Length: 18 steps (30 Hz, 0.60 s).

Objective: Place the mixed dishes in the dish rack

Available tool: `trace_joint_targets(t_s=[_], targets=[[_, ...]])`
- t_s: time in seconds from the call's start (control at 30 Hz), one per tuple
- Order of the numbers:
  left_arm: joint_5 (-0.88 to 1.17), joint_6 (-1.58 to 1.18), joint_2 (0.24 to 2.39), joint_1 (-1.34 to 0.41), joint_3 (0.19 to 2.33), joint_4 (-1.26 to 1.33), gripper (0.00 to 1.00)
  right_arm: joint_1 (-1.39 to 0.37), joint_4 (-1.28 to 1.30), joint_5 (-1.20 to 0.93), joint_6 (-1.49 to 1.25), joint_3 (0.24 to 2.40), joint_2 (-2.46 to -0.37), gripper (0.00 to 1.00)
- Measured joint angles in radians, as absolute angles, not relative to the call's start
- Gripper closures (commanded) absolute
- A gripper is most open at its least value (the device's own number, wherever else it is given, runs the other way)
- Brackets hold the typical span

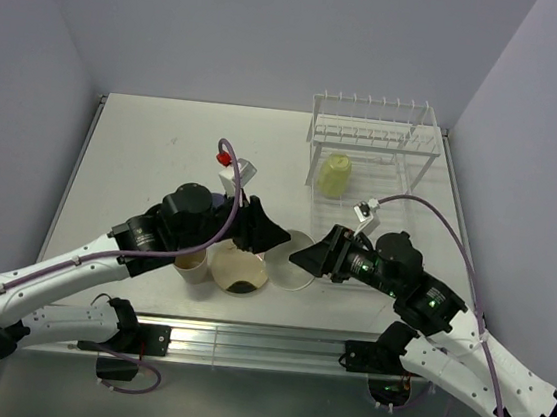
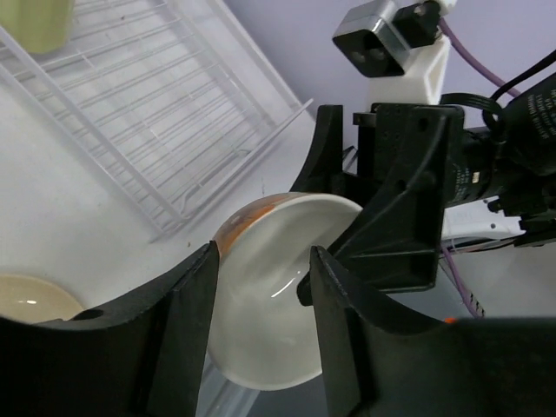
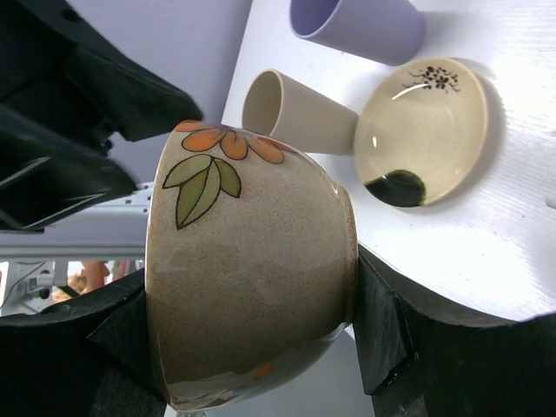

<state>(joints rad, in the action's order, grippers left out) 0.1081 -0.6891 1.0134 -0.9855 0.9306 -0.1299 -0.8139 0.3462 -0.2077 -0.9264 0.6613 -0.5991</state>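
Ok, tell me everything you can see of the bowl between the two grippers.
The bowl looks like glazed ceramic. The outside is speckled tan with a painted orange flower and green leaves, and the inside is glossy white. It lies tipped on its side, clamped between the fingers of the right gripper. The left gripper stands open around its rim; whether they touch is unclear.

Lavender tumbler (image 3: 360, 24) partly beyond the top edge; mug (image 2: 35, 22) mostly out of frame; tan tumbler (image 1: 191, 269) half under the left arm (image 1: 149, 236).
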Motion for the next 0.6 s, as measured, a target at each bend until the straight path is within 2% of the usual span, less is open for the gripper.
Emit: trace_joint_targets(t_s=[0.13,0.6], targets=[[0.116,-0.695,1.012,-0.987,0.932,-0.110,0.40,-0.814,0.369,-0.183,-0.925,0.661,-0.589,1.00],[0.009,-0.701,0.958,-0.988,0.931,-0.168,0.38,-0.814,0.556,-0.022,-0.874,0.740,-0.569,1.00]])
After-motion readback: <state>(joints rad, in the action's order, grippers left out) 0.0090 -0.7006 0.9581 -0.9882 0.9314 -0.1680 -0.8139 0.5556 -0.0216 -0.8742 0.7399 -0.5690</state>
